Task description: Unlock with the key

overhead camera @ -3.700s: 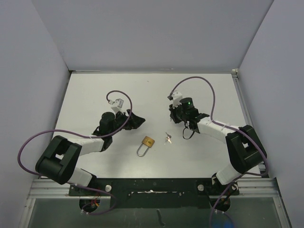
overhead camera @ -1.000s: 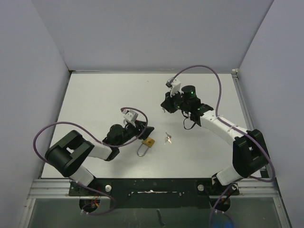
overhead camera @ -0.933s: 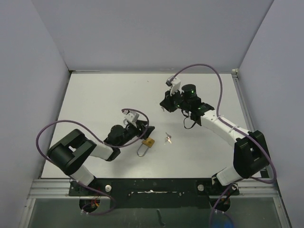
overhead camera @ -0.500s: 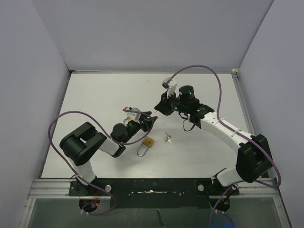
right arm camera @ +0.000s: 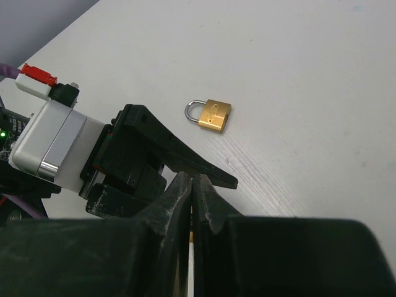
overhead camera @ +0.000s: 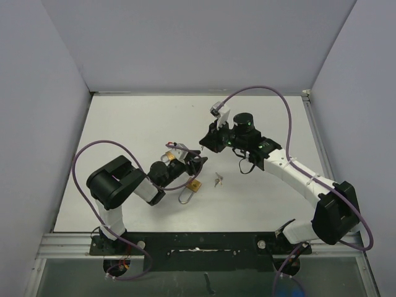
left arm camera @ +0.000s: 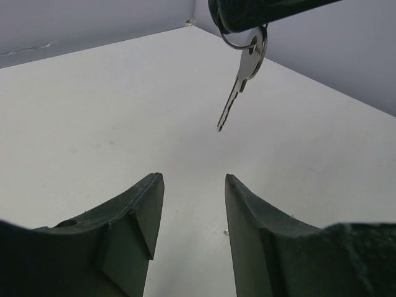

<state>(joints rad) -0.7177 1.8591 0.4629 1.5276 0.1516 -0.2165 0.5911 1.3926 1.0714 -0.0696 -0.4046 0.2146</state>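
Observation:
A brass padlock (overhead camera: pixel 194 185) with a steel shackle lies flat on the white table (overhead camera: pixel 124 124); the right wrist view shows the padlock (right arm camera: pixel 211 116) too. My right gripper (overhead camera: pixel 202 146) hovers above it, shut (right arm camera: pixel 193 184) on the ring of a silver key. The key (left arm camera: pixel 239 85) dangles blade-down in the left wrist view. My left gripper (overhead camera: pixel 198 163) is just below the right one, beside the padlock. It stands open (left arm camera: pixel 193 178) with only bare table between its fingers. One of its fingers (right arm camera: pixel 185 154) points up under the right fingertips.
A second small bunch of keys (overhead camera: pixel 217 180) lies on the table right of the padlock. Purple cables loop off both arms. Grey walls close in the table on three sides.
My left gripper has moved right and points toward the right gripper, its jaws a little narrower. The right gripper has drifted left with the key. The padlock stays put.

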